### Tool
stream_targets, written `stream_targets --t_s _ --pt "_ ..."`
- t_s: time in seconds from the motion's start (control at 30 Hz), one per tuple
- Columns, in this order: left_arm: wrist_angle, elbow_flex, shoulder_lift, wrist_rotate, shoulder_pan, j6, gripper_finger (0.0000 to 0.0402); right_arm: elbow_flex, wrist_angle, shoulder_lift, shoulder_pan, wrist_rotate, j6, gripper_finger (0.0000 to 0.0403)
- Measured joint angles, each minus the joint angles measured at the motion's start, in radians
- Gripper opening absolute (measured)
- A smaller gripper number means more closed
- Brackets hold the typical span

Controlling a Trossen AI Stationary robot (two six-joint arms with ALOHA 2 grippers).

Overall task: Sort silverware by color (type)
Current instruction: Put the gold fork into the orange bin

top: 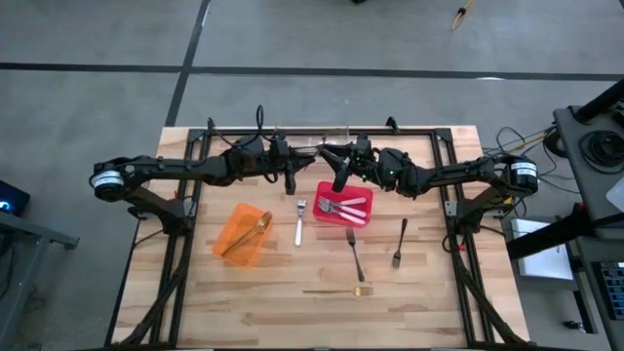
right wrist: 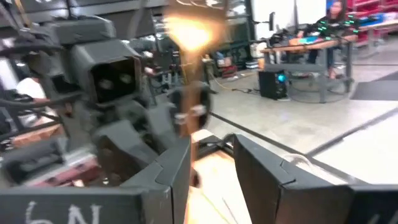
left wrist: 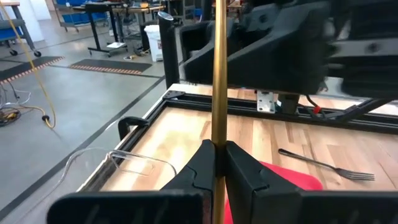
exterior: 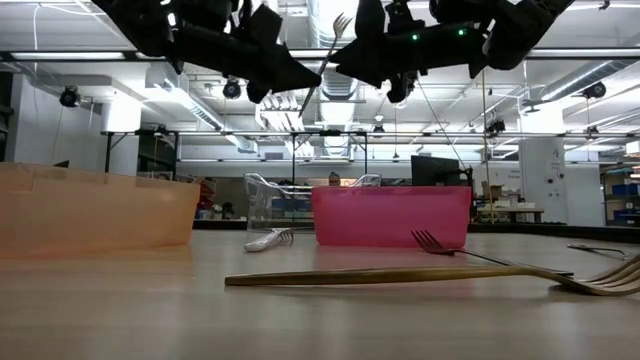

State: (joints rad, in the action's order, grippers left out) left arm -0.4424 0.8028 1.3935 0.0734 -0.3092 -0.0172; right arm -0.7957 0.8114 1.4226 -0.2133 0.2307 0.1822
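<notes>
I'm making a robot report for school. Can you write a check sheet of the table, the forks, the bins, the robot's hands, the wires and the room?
Surface: wooden table inside a black frame.
Job's things: gold utensil clamped upright in the left gripper; silver forks in the red bin; gold piece in the orange bin; loose on the table are a silver fork, two dark forks and a gold fork.
Clutter: clear bin at the table's far edge.
Grippers: left shut on the gold utensil; right gripper open, facing the left one.
Cables: wires beside the right arm's base.
Surroundings: workshop with desks; a person seated far off.
</notes>
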Motion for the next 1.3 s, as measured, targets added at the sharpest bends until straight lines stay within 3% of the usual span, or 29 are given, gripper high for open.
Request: stream_targets --t_s 0.2,0.53,0.63,1.03,1.3 --pt "0.086 0.0 -0.054 0.001 0.001 0.0 0.0 0.0 -0.069 -0.031 -0.001 0.002 0.0 0.0112" --pt "0.338 -0.001 -0.161 0.003 0.003 0.047 0.0 0.001 -0.404 -0.162 -0.001 -0.002 -0.073 0.0092" --pt "0.407 0.0 -0.189 0.048 0.003 0.097 0.0 0.001 -0.468 -0.194 -0.001 -0.002 -0.124 0.0087" --pt "0.608 0.0 -0.284 0.209 0.032 0.445 0.0 0.0 -0.62 -0.263 -0.003 -0.002 -0.41 0.0077" --pt "0.831 0.0 -0.33 0.308 0.148 0.795 0.0 0.001 -0.662 -0.262 -0.003 -0.001 -0.492 0.0077"
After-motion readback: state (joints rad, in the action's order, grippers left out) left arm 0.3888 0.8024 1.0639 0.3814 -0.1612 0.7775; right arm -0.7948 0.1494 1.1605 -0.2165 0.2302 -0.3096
